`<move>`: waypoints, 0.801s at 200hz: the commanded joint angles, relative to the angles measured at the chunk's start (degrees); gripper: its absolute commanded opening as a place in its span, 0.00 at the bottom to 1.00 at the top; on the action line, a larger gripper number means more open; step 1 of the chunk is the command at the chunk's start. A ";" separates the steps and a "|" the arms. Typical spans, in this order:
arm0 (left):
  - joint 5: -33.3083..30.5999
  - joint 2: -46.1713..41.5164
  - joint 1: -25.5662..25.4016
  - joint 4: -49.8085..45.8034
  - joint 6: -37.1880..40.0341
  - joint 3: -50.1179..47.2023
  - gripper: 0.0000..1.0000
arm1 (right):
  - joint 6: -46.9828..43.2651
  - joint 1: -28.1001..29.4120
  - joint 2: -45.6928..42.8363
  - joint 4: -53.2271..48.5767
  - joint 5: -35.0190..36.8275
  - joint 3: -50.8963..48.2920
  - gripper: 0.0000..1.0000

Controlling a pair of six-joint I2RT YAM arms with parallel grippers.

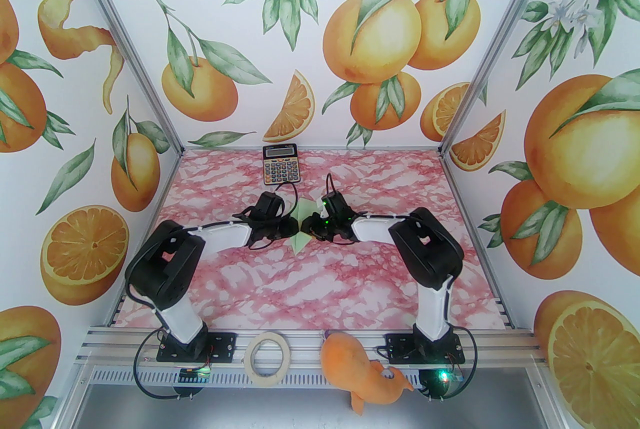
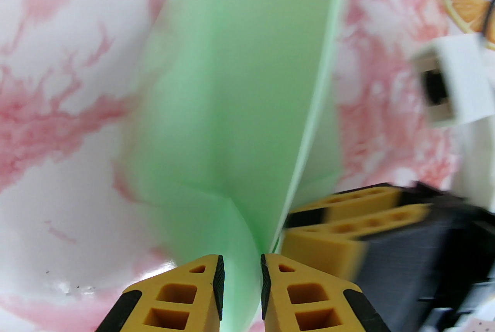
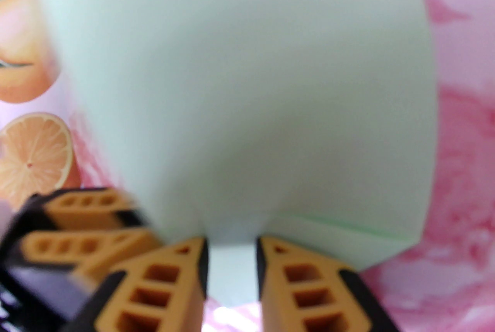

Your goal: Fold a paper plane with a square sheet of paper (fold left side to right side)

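The square sheet of paper (image 1: 300, 242), pale green, is lifted and curved at the middle of the pink marbled table, between both grippers. My left gripper (image 1: 294, 231) reaches in from the left. In its wrist view the left gripper (image 2: 242, 260) stands slightly open at a curled flap of the paper (image 2: 232, 90), which rises ahead with a crease down it. My right gripper (image 1: 309, 228) comes in from the right. In its wrist view the right gripper (image 3: 232, 245) stands slightly open, with the paper (image 3: 247, 90) at its gap. Both pairs of fingertips nearly touch. No paper plane shape can be made out.
A black-and-orange calculator (image 1: 280, 164) lies at the table's far edge. A roll of beige tape (image 1: 267, 359) and an orange plush toy (image 1: 360, 367) rest on the near rail between the arm bases. Walls close off the left, right and back.
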 commanded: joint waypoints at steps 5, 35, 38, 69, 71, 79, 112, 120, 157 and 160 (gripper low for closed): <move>-1.00 -0.98 0.08 -0.95 0.69 -1.39 0.24 | -1.42 -0.47 -2.17 -0.11 -0.63 -0.42 0.26; 0.93 -1.23 0.90 1.94 0.14 -2.78 0.23 | -1.51 -0.07 -0.74 0.02 -1.15 0.13 0.22; 1.04 -1.01 0.90 2.07 0.06 -2.77 0.22 | -1.51 -0.04 -0.50 -0.01 -1.32 0.25 0.21; 2.19 0.71 0.89 4.38 -0.85 -3.64 0.22 | -1.53 0.31 -0.60 0.00 -1.13 0.12 0.17; 2.18 0.78 0.90 4.31 -0.86 -3.61 0.22 | -1.69 0.27 -0.69 -0.01 -1.09 0.05 0.17; 2.15 1.06 0.95 4.36 -0.73 -3.65 0.22 | -1.95 0.28 -1.07 -0.07 -1.06 -0.07 0.17; 2.76 1.87 0.99 5.76 -0.98 -4.25 0.21 | -2.21 0.61 0.67 0.33 -2.89 1.74 0.13; 3.04 1.97 1.08 6.10 -1.00 -4.31 0.21 | -2.13 0.73 1.60 0.04 -3.20 2.69 0.13; 3.23 0.77 1.57 7.20 -1.36 -5.27 0.20 | -1.13 1.11 5.72 0.61 -5.03 5.03 0.11; 3.22 0.68 1.62 7.20 -1.38 -5.29 0.20 | -1.00 1.19 5.92 0.87 -5.10 5.07 0.11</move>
